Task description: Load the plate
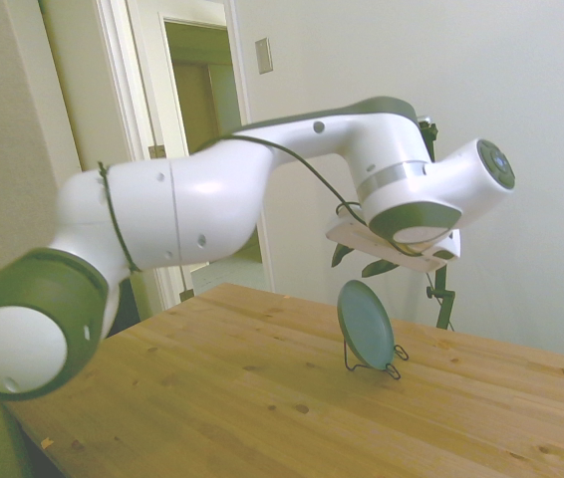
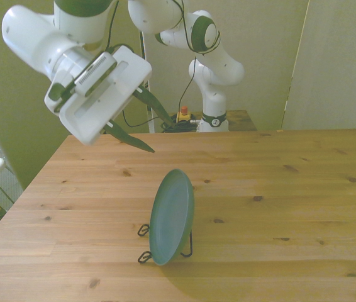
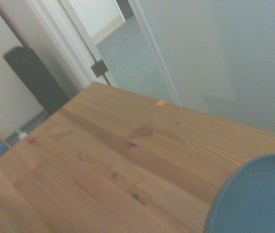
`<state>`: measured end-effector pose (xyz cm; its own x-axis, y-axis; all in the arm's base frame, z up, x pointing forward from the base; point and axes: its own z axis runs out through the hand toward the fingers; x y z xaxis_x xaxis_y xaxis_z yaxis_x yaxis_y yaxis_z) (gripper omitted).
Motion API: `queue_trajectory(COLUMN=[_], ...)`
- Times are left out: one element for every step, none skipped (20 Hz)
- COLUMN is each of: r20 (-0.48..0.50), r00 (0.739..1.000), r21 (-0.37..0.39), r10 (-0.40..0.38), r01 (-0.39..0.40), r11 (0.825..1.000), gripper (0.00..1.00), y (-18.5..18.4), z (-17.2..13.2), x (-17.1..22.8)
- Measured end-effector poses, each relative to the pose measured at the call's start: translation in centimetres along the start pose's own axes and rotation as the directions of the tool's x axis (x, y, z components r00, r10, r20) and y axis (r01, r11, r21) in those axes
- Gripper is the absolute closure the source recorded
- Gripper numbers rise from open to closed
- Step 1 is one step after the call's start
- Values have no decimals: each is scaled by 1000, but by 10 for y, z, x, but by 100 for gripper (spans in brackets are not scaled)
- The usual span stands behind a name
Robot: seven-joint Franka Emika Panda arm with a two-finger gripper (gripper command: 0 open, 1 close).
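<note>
While the plate (image 2: pixel 172 218) stands on edge, the claw (image 2: pixel 150 123) hangs spread above

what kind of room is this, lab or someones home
Likely a room in a home or office used as a robot test space, not a factory: a plain wooden table, an interior doorway with carpet beyond, and the robot arm's base behind. The plate stands in a wire rack.

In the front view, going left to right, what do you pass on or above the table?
pincer, hanging above the table with its fingers spread → wire stand → plate standing on edge in that stand.
</note>
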<state>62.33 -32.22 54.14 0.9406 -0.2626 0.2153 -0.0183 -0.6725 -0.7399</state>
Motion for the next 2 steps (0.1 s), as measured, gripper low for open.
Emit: queue_trajectory(r20=[4, 10], r00=[1000, 999], r21=[-30, -51], r10=[-17, -32], r01=[17, 32], r11=[999, 998], gripper=[0, 0], y=[-6, -12], z=[1, 5], x=[-5, -10])
